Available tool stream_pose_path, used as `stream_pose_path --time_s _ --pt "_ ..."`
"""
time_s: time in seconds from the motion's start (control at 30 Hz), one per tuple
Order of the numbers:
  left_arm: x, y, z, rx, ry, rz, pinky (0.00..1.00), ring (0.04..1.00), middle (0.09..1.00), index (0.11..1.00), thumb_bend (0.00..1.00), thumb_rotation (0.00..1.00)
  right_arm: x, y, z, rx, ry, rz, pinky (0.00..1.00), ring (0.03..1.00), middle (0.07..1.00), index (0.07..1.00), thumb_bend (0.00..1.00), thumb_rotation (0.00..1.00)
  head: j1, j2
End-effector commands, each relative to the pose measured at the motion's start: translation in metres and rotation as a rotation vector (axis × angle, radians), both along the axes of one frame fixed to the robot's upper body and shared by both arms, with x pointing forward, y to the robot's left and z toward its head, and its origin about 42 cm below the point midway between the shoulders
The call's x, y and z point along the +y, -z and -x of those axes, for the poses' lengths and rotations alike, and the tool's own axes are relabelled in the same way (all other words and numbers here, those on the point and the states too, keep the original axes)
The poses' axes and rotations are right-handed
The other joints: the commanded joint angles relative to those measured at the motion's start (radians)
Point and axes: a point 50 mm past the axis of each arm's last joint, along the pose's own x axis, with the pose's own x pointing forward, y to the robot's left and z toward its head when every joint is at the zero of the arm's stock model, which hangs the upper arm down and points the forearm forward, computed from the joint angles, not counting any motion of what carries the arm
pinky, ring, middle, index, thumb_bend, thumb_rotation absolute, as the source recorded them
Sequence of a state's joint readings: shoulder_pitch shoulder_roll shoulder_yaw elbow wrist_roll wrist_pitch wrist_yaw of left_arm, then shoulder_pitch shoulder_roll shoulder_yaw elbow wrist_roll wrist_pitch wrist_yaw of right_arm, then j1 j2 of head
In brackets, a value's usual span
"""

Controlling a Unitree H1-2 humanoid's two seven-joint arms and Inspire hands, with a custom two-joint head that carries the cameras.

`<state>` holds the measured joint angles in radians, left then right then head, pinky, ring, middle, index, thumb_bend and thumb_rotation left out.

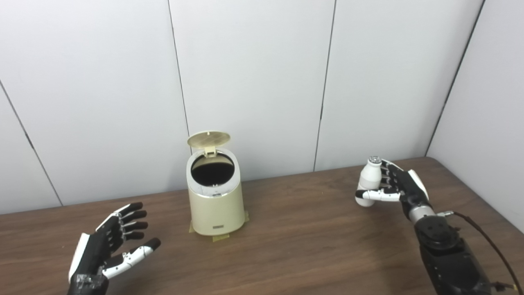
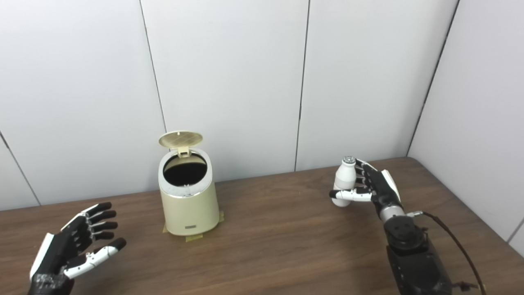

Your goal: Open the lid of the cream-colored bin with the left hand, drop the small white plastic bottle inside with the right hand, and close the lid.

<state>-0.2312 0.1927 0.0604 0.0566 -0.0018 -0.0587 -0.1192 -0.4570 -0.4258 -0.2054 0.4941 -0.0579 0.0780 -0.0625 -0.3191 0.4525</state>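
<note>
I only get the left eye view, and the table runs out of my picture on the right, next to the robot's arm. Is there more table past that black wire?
Observer: Yes. In the right eye view the wire trailing back from the right hand stays over the table, short of its right edge.
Operator: What's past the edge?
Observer: Just wall. It has one more dark seam low in the corner, which your picture cuts off.
</note>
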Motion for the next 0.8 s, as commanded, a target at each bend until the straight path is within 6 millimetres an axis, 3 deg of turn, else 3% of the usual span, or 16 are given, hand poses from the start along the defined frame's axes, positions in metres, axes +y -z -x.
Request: stream_pose_path --time_s 0.0,0.03,0.1,0.13,0.23,0.5,0.63,0.7,0.77 --pt "-0.001 -0.024 -0.008 -0.086 0.011 -0.02 0.66 0.705 0.765 0.808 0.75 0.13 0.0 -0.035 -0.017 -0.142 0.01 0.023 0.42 0.504 0.629 0.707 0.72 0.0 -0.001 0.001" --pt "-0.002 -0.024 -0.008 -0.086 0.011 -0.02 0.66 0.705 0.765 0.807 0.75 0.13 0.001 -0.034 -0.018 -0.15 0.02 0.021 0.41 0.485 0.608 0.695 0.72 0.0 0.0 0.001" --pt "-0.003 -0.024 -0.008 -0.088 0.009 -0.018 0.65 0.698 0.761 0.805 0.75 0.11 0.001 -0.033 -0.022 -0.157 0.037 0.037 0.35 0.414 0.476 0.572 0.56 0.0 0.0 0.003" --pt "-0.003 -0.025 -0.008 -0.087 0.006 -0.019 0.65 0.698 0.761 0.806 0.75 0.11 0.001 -0.032 -0.023 -0.16 0.042 0.046 0.33 0.389 0.454 0.553 0.54 0.0 0.0 0.004" --pt "-0.003 -0.025 -0.008 -0.09 0.01 -0.014 0.65 0.701 0.766 0.809 0.75 0.1 0.002 -0.032 -0.026 -0.172 0.05 0.063 0.3 0.349 0.433 0.529 0.52 0.0 0.004 0.006" --pt "-0.003 -0.023 -0.009 -0.089 0.017 -0.014 0.64 0.699 0.764 0.813 0.74 0.09 0.003 -0.045 -0.022 -0.236 0.056 0.232 0.32 0.356 0.434 0.529 0.52 0.0 0.013 0.008" --pt "-0.003 -0.023 -0.01 -0.093 0.024 -0.017 0.63 0.693 0.765 0.812 0.75 0.09 0.024 -0.069 -0.012 -0.328 0.009 0.281 0.32 0.372 0.436 0.529 0.52 0.0 0.013 0.008" --pt "-0.003 -0.022 -0.01 -0.09 0.02 -0.018 0.62 0.69 0.761 0.808 0.75 0.09 0.037 -0.08 -0.009 -0.395 -0.048 0.3 0.32 0.377 0.484 0.544 0.51 0.0 0.03 0.007" --pt "-0.005 -0.022 -0.011 -0.087 0.016 -0.021 0.62 0.686 0.757 0.805 0.76 0.1 0.061 -0.096 -0.007 -0.438 -0.118 0.296 0.33 0.382 0.487 0.534 0.51 0.0 0.039 0.005"
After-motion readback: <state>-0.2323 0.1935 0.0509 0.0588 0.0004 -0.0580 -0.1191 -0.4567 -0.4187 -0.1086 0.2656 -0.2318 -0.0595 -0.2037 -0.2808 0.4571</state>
